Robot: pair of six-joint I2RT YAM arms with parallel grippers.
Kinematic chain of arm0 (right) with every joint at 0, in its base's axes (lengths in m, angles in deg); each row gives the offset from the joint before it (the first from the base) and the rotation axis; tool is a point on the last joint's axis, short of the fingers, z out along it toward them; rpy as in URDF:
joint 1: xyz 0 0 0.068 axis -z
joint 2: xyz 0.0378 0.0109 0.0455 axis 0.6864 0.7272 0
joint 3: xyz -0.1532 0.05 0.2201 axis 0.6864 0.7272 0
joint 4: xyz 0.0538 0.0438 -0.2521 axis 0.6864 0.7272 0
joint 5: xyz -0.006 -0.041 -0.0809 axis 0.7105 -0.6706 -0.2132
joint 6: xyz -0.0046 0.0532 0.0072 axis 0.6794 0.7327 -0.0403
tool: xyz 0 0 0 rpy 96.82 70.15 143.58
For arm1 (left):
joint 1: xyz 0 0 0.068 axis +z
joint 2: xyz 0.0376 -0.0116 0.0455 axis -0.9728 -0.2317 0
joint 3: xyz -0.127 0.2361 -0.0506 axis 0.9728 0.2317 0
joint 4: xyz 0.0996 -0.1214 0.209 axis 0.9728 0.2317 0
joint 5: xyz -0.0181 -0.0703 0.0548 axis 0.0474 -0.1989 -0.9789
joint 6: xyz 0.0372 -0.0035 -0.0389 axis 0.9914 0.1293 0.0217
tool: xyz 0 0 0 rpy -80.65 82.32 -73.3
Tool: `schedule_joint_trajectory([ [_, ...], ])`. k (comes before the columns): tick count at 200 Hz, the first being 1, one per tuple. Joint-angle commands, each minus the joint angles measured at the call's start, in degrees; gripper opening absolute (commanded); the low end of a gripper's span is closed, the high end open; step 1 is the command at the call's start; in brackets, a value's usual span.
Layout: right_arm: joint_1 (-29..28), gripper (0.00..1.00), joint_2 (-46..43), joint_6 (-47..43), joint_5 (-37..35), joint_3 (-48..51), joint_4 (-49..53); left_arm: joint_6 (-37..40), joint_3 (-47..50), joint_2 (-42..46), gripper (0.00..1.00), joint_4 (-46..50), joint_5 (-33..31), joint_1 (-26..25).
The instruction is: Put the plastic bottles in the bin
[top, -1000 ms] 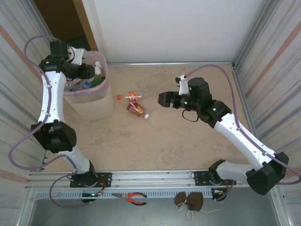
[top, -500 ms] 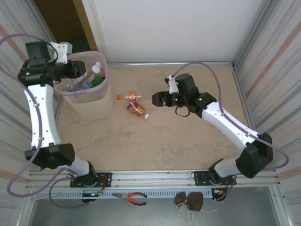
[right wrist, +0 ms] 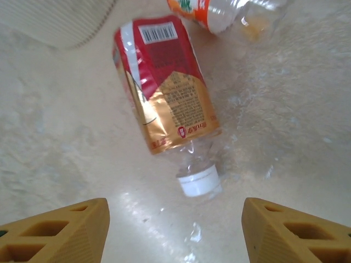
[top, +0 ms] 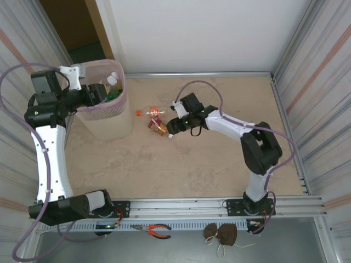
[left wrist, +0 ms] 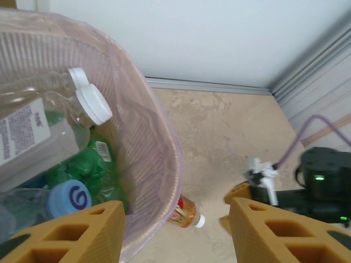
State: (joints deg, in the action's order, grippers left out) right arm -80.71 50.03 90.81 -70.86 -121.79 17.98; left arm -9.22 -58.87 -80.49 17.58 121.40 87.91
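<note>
Our left gripper hovers spread over the pink bin — a white-capped clear bottle and a green bottle lie inside. Our right gripper, also spread, faces the red-and-gold-labelled bottle lying on the table.

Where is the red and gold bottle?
Top view: the red-label bottle lies on the table right of the pink bin, beside an orange-label bottle, facing the right fingers.

Tabletop was beige, marbled; back wall white; striped panels stood either side; aluminium rail ran along near edge.
</note>
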Motion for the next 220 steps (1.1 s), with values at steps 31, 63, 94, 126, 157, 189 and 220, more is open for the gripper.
schedule_joint_trajectory([
  [31, -1.56, 0.62, 7.87, -9.12, -1.29, -3.36, -2.56, -2.5, 2.91, 2.5, 0.53, -3.87, 4.09, 0.64],
  [63, -2.56, 0.6, 10.51, -10.41, -1.39, -2.61, -3.34, -2.89, 3.07, 2.17, 0.53, -4.39, 5.12, 0.64],
  [94, -3.06, 0.55, 12.81, -10.58, -2.24, -2.83, -4.26, -3.47, 3.44, 2.05, 0.53, -5.37, 5.74, 0.57],
  [126, -3.24, 0.48, 13.78, -10.66, -3.58, -2.14, -4.67, -4.08, 4.05, 2.01, 0.53, -6.14, 6.18, 0.64],
  [157, -3.42, 0.39, 13.68, -11.08, -4.46, -1.19, -5.01, -4.57, 4.75, 2.27, 0.53, -6.76, 6.61, 0.61],
  [189, -3.8, 0.31, 12.56, -11.43, -4.67, -0.16, -4.9, -5.11, 5.03, 2.51, 0.53, -7.2, 7.0, 0.64],
  [220, -4.14, 0.27, 10.82, -11.44, -4.73, 0.97, -4.61, -5.79, 5.37, 2.81, 0.53, -7.72, 7.73, 0.64],
])
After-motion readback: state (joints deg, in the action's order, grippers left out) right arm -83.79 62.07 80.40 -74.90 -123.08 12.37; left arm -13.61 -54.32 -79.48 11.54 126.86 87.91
